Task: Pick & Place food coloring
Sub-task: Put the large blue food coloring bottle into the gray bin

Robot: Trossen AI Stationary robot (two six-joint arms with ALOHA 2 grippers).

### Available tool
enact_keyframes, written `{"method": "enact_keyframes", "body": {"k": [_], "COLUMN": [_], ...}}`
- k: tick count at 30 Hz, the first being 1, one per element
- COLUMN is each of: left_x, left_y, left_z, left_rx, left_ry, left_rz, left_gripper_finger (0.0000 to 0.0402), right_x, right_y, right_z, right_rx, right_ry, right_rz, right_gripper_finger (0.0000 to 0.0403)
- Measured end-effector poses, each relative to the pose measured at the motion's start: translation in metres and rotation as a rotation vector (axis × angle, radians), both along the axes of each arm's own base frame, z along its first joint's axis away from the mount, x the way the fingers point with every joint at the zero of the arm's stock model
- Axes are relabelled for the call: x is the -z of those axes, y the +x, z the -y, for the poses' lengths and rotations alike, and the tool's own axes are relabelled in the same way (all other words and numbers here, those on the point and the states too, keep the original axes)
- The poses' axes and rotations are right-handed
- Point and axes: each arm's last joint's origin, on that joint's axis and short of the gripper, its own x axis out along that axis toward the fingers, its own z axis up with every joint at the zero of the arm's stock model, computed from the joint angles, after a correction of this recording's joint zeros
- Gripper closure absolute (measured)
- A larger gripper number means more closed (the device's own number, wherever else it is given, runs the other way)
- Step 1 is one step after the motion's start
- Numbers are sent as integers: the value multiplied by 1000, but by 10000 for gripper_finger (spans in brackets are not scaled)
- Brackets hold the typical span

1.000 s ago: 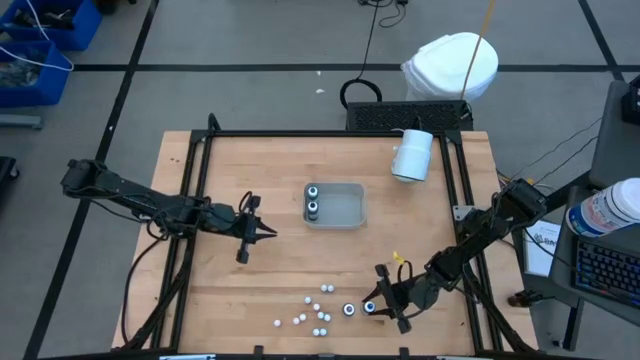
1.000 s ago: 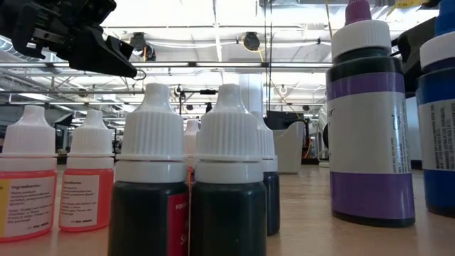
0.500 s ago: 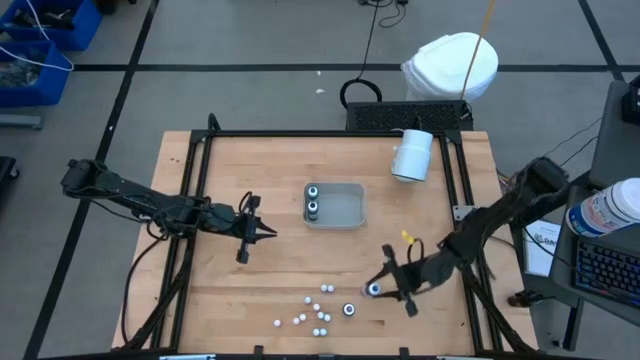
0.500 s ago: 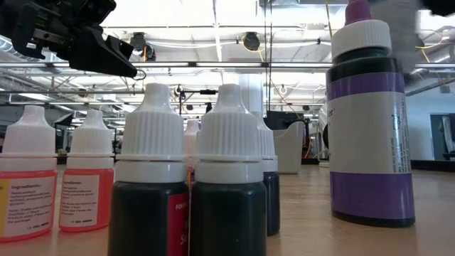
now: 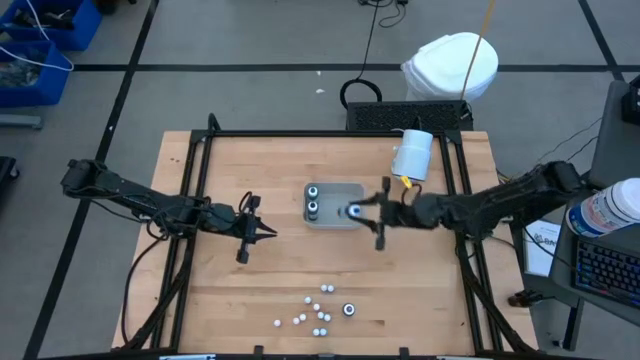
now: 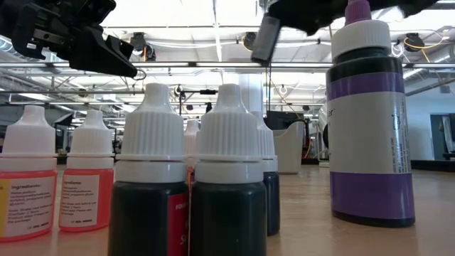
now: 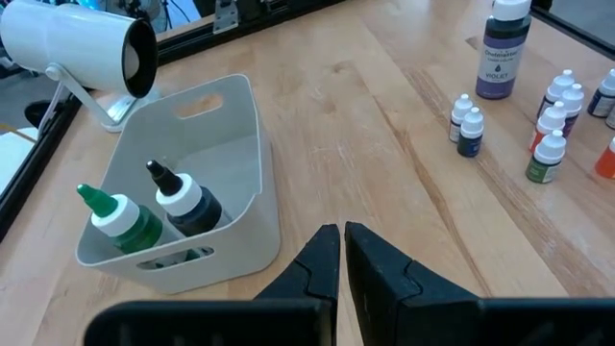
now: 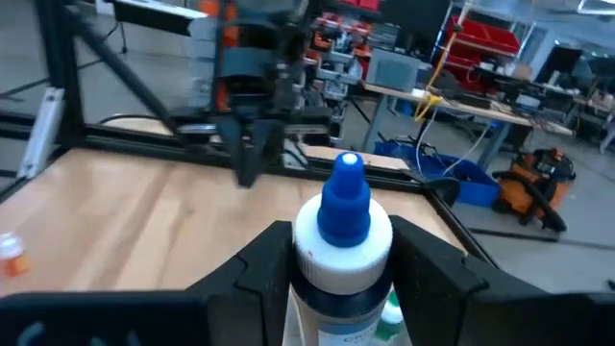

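Bottle [image 8: 342, 240] with the blue tip sits clamped in your right end effector [image 5: 352, 211], over the tray [image 5: 352, 222]. Next, lower it and let go. Left end effector [image 5: 262, 233] waits, fingers together.

One blue-tipped food coloring bottle [image 8: 342, 250] stands upright in the right gripper [image 5: 364, 212]; two [image 7: 159, 207] sit in the tray; the rest [image 5: 318, 308] stand clustered on the counter.
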Motion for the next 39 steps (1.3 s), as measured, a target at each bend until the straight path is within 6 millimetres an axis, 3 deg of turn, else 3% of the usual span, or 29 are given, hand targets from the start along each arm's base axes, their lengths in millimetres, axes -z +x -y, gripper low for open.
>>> {"method": "enact_keyframes", "body": {"k": [5, 13, 17, 39], "left_x": [0, 0, 0, 0], "left_y": [0, 0, 0, 0], "left_z": [0, 0, 0, 0], "left_rx": [0, -1, 0, 4], "left_ry": [0, -2, 1, 7], "left_rz": [0, -1, -1, 4], "left_gripper_finger": [371, 371, 371, 371], "right_x": [3, 37, 48, 89], "right_y": [24, 52, 59, 73], "right_z": [26, 58, 70, 87], "right_rx": [71, 194, 175, 178], "right_ry": [17, 81, 106, 164], "right_rz": [-29, -98, -106, -186], "right_gripper_finger": [265, 264, 265, 265]}}
